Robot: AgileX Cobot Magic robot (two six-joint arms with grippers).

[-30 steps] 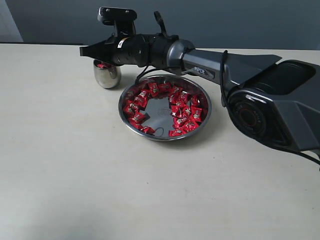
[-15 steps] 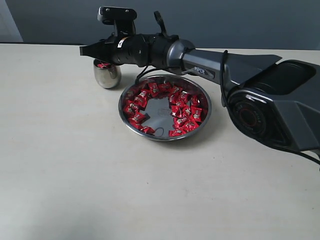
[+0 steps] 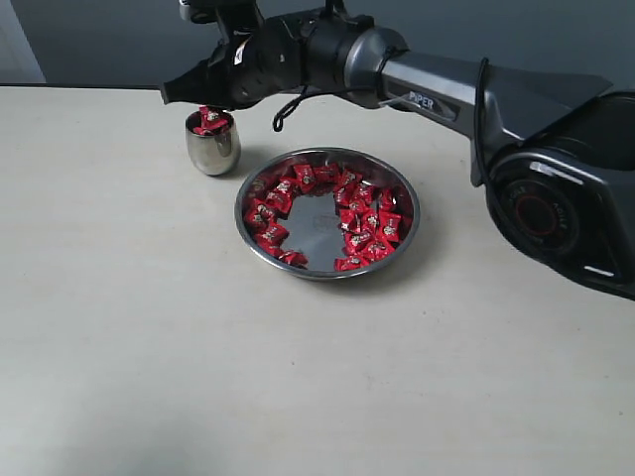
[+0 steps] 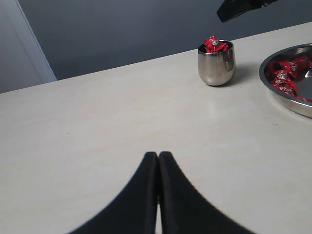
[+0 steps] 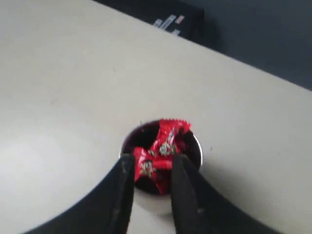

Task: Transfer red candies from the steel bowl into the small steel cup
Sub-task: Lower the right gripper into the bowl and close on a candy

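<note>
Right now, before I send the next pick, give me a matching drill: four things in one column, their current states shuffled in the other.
1. small steel cup
2. steel bowl
3. left tool
4. right tool

A. parted, above the cup
B. red candies ringed round a bare centre
C. closed, over the table
D. red candies piled past the rim

Pairs: 1-D, 2-B, 3-C, 4-A

The right wrist view is blurred; there the right gripper (image 5: 153, 168) covers part of the rim of the small steel cup (image 5: 198, 148), and the red candies (image 5: 168, 139) heaped on top hide its inside. Beside the cup, the steel bowl (image 4: 292, 103) runs off the left wrist picture's edge.
</note>
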